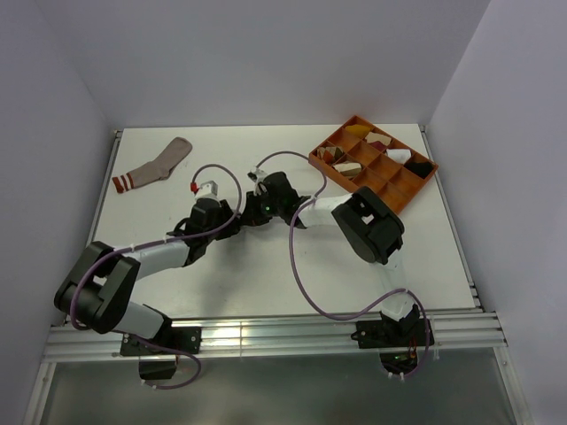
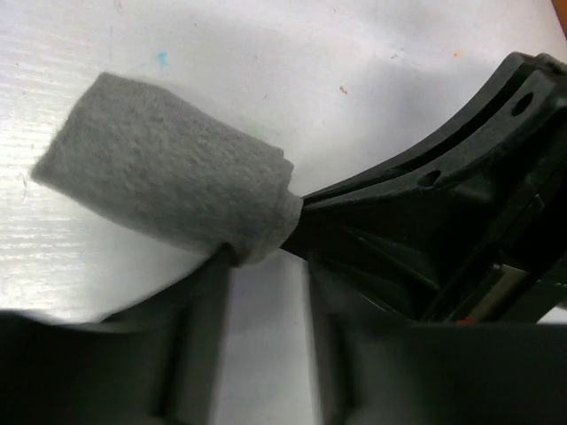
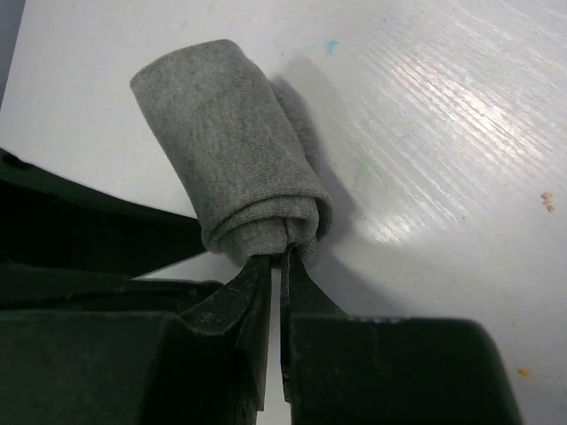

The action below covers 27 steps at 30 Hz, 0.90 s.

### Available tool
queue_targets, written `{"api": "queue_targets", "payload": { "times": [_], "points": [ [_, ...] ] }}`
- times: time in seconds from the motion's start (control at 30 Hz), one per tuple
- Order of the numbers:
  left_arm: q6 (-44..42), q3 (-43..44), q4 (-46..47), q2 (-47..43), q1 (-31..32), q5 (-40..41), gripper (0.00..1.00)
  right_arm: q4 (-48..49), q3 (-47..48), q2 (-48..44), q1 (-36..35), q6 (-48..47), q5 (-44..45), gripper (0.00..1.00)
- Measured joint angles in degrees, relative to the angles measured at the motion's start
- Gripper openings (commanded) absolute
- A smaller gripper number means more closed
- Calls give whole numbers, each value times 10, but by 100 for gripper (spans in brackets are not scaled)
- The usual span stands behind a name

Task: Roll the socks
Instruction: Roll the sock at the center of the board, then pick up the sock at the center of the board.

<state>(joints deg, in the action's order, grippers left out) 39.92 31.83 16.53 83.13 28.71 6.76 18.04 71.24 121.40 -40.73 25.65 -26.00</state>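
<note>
Far-left corner first: the tan sock (image 1: 155, 164) lies flat, not yet rolled. Midway between the side edges, the left gripper (image 2: 266, 297) hovers, fingers apart, beside the grey sock (image 3: 230, 150), rolled tight; the right gripper (image 3: 276, 261) clamps the roll's end, likely so it can't unwind.

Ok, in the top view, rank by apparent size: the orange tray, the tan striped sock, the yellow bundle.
1. orange tray
2. tan striped sock
3. yellow bundle, clearly smallest
All sit at table level, so nearness does not muddle the order.
</note>
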Motion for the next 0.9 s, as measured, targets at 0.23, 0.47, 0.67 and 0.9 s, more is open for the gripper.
{"api": "queue_targets", "payload": {
  "times": [0.23,0.47,0.67,0.9],
  "points": [
    [70,-11,-39,-58,-5,32,74,13,-3,0,-16,-22,-2,0],
    [149,-17,-84,-134,-77,44,78,14,-3,0,-22,-45,0,0],
    [187,4,-117,-83,-142,14,75,14,-3,0,-23,-53,0,0],
    [215,4,-113,-44,-149,-22,72,14,-3,0,-25,-57,1,0]
  ]
}}
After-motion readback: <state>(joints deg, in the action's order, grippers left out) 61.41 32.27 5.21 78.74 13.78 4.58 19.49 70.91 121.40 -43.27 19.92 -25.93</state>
